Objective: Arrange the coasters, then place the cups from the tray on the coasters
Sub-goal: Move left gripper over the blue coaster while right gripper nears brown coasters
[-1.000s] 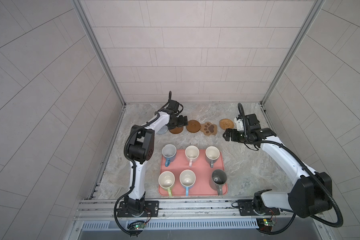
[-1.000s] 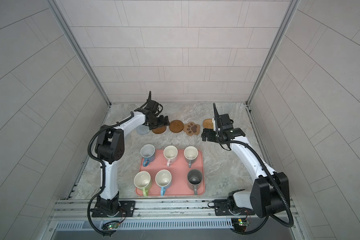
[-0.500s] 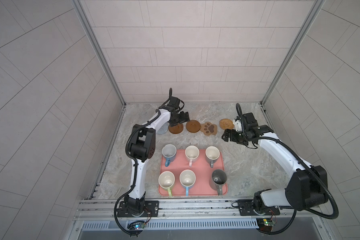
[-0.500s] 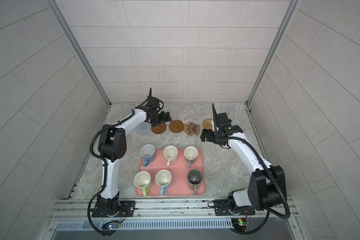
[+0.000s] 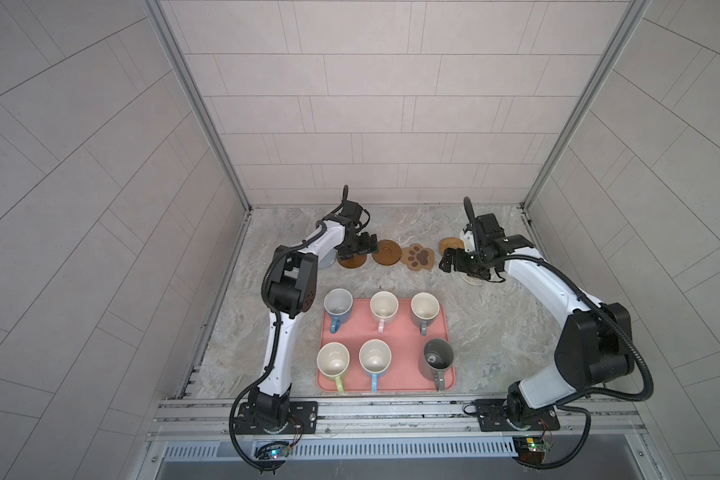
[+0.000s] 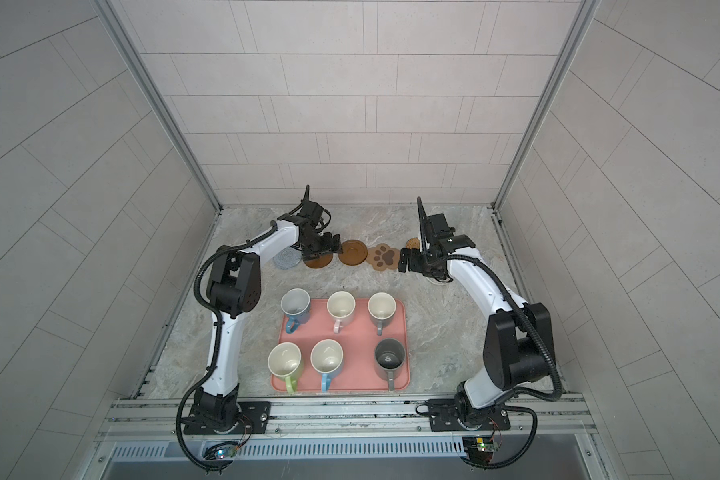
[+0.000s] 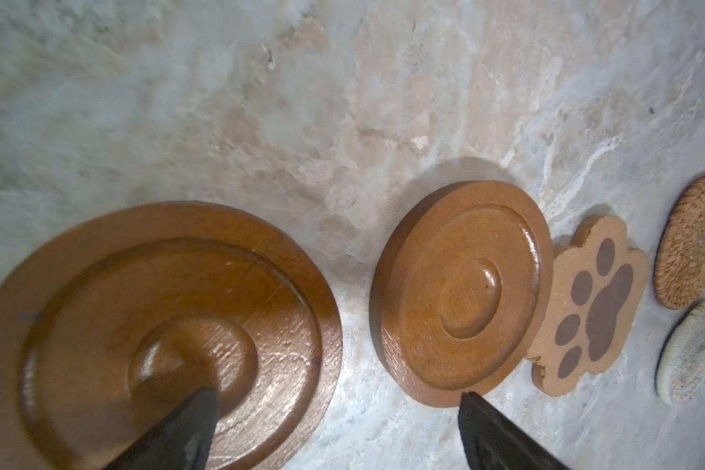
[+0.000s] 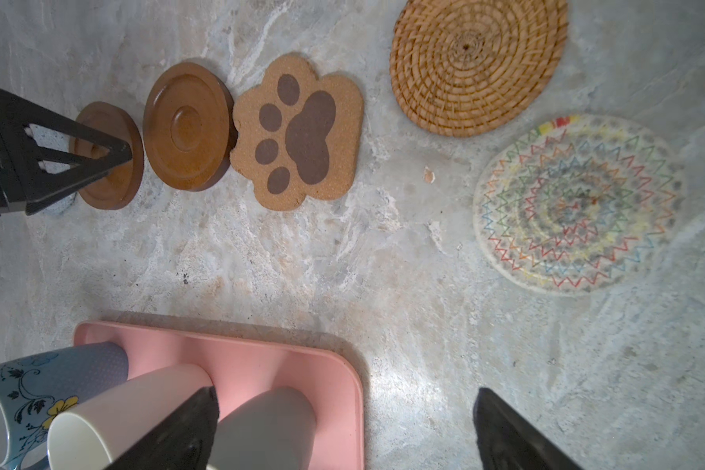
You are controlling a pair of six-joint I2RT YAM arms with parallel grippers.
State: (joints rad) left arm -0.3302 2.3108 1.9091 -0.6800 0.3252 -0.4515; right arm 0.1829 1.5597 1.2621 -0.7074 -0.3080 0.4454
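Both top views: left arm [image 5: 329, 235] outstretched, gripper [image 5: 366, 248] wide over coasters [image 5: 386, 252]

Left claw [image 5: 366, 248], right claw [image 5: 447, 262], both agape.

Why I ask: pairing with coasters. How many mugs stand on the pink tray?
6, on the salmon-pink tray: far row blue mug, pale pink mug, grey mug; near row yellow-green mug, light-blue mug, dark-grey mug.

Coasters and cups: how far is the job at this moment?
Looks done: coasters spread along the back. In hand: nothing; left gripper and right gripper are open, the left over a wooden disc. To do: all six cups stand on the tray.
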